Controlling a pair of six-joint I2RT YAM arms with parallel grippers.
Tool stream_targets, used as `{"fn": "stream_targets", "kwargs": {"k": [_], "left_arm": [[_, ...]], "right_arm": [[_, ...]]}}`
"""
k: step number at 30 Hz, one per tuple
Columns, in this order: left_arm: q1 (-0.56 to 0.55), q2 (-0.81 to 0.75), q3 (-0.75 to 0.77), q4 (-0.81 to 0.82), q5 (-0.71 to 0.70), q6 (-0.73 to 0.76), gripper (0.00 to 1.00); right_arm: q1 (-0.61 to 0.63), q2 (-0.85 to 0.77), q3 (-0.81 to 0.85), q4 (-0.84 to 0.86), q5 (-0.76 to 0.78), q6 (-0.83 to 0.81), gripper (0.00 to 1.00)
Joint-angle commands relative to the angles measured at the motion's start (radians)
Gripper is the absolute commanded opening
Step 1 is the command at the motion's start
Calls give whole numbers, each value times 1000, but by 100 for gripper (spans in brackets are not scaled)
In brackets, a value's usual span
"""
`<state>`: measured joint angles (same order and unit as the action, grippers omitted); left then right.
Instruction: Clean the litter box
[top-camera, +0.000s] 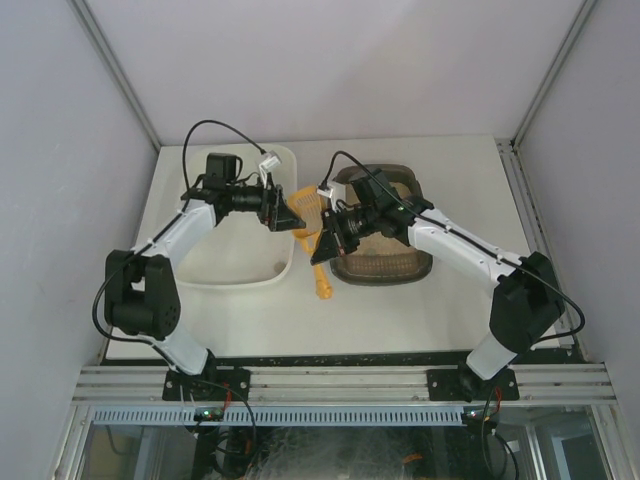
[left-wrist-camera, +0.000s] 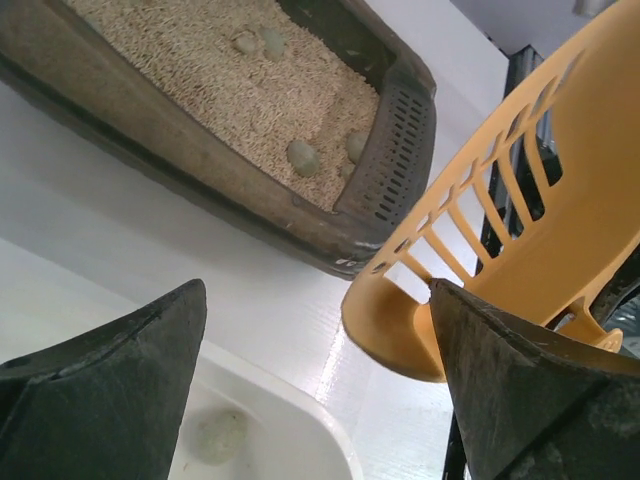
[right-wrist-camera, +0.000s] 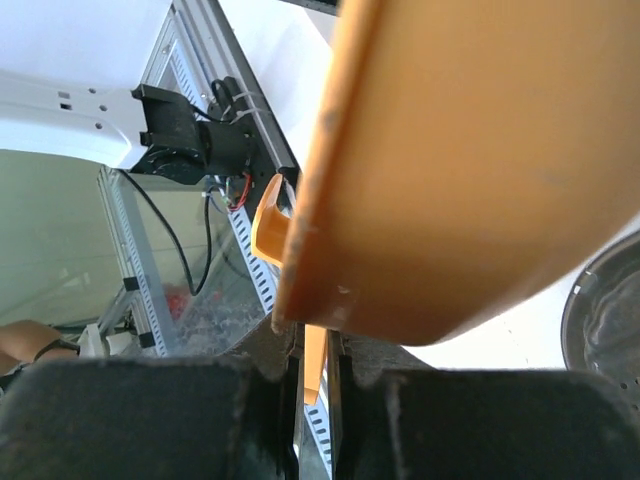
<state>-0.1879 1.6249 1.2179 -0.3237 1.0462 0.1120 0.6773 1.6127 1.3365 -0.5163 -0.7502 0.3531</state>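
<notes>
While your right gripper (right-wrist-camera: 315, 385) clamps its jaws on the orange slotted plastic scoop (left-wrist-camera: 560, 200), your left gripper (left-wrist-camera: 318, 300) holds its jaws wide beside it.

overall light: bright, even and diffuse in the top view; the source itself is not seen.
table (top-camera: 400, 310): rendered almost white; surface detail is washed out.
shadows: soft, faint shadows are cast beneath the arms and beside the white tub (top-camera: 240, 255).
litter box (left-wrist-camera: 200, 150): sharply resolved in the left wrist view; single grains are distinguished; the outer wall is shaded.
glare: a pale sheen is noted on the table below the litter box.
left gripper (left-wrist-camera: 318, 290): the fingers (left-wrist-camera: 110, 390) are recorded dark and slightly soft.
scoop (right-wrist-camera: 480, 170): heavily blurred by closeness in the right wrist view.
right gripper (right-wrist-camera: 315, 390): underexposed, out of focus.
</notes>
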Motion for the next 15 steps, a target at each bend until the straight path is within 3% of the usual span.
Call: {"fn": "stream_targets", "kwargs": {"k": [1, 3, 5, 12, 15], "left_arm": [[-20, 33, 96, 30, 114, -31, 94], [-23, 60, 123, 30, 175, -67, 89], [-26, 81, 148, 30, 229, -89, 76], [-39, 168, 232, 28, 427, -188, 2], [-43, 181, 236, -5, 434, -191, 0]], "right_arm": [[3, -20, -6, 66, -102, 12, 0], [-1, -11, -11, 72, -130, 16, 0], [-6, -3, -15, 71, -139, 14, 0], [-34, -1, -34, 92, -141, 35, 0], [-49, -13, -46, 94, -114, 50, 0]]}}
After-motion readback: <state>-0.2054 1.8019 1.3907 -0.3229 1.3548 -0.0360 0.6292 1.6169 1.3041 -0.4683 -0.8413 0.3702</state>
